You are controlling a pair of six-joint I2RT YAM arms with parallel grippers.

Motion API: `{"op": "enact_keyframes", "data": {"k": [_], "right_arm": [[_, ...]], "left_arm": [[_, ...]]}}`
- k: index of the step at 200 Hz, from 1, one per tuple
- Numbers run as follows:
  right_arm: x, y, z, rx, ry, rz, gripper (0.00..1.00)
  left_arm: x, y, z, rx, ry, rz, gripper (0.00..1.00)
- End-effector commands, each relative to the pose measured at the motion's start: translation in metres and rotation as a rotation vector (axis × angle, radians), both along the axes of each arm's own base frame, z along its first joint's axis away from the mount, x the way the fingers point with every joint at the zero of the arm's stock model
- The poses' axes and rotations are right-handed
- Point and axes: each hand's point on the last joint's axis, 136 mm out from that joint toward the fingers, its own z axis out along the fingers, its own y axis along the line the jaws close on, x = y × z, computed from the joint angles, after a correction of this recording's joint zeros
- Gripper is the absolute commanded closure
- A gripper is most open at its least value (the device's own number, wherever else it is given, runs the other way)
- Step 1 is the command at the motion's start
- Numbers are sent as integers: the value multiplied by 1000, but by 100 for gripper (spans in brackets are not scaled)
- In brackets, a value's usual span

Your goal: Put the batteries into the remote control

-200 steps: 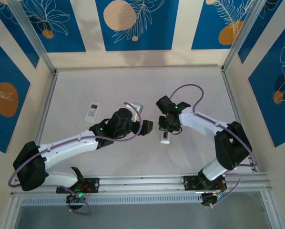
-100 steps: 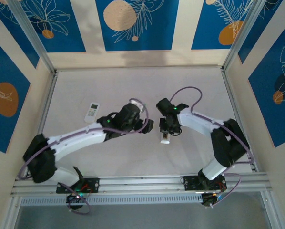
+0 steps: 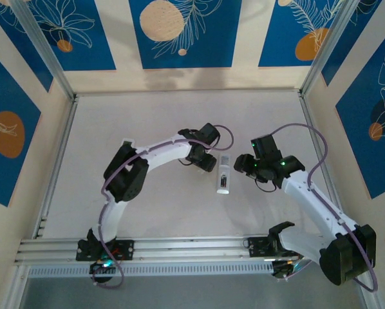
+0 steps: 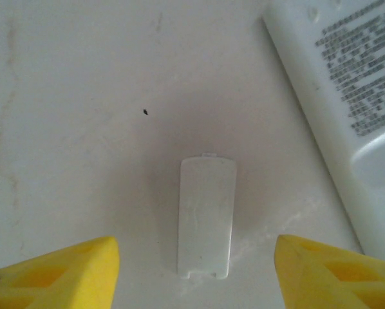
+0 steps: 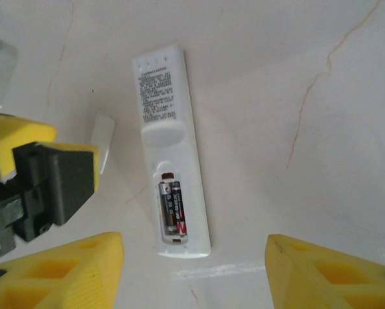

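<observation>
On the pale, faintly cracked tabletop (image 3: 147, 122), the left gripper (image 3: 208, 162) is seen near the scene's centre. In the left wrist view its yellow foam-padded fingers (image 4: 64, 273) are spread wide and nothing is gripped. A small white rectangular plastic battery cover (image 4: 206, 217) lies flat on the table between them, touched by neither finger.

Just beside the cover, at its 2 o'clock in that view, the long white plastic remote control (image 5: 170, 138) is laid face down, printed text uppermost. In the top view its length runs from 12 to 6 o'clock. In the right wrist view its battery compartment is uncovered at the 6 o'clock end. Inside, the slim dark batteries with copper-orange ends (image 5: 172, 209) are seated side by side. The cover is seen there at the remote's 9 o'clock, close but apart.

The right gripper (image 5: 192, 257) is held at 3 o'clock from the remote in the top view. Its yellow fingers (image 5: 321, 273) are parted widely and nothing is grasped.
</observation>
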Motion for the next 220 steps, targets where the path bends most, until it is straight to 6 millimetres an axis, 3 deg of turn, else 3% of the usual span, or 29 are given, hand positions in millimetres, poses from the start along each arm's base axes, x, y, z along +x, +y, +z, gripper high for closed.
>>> {"op": "enact_keyframes", "data": {"k": [1,48,96,139,165,220], "right_arm": [[-10,0,-4,19,28,20,39],[-8,3,-8,36,30,23,39],[-4,4,-7,28,36,34,39],[-2,5,-7,30,33,33,39],[-2,6,-7,33,30,35,39],[-4,6,-10,37,37,37,39]], "left_arm": [[3,-6,0,-51,58,-54,39],[5,-3,-29,-32,96,-73,45],[3,-14,-47,-50,123,-127,49],[-9,3,-61,142,124,-188,58],[-22,4,-65,176,140,-207,55],[-28,-7,-67,147,146,-211,50]]}}
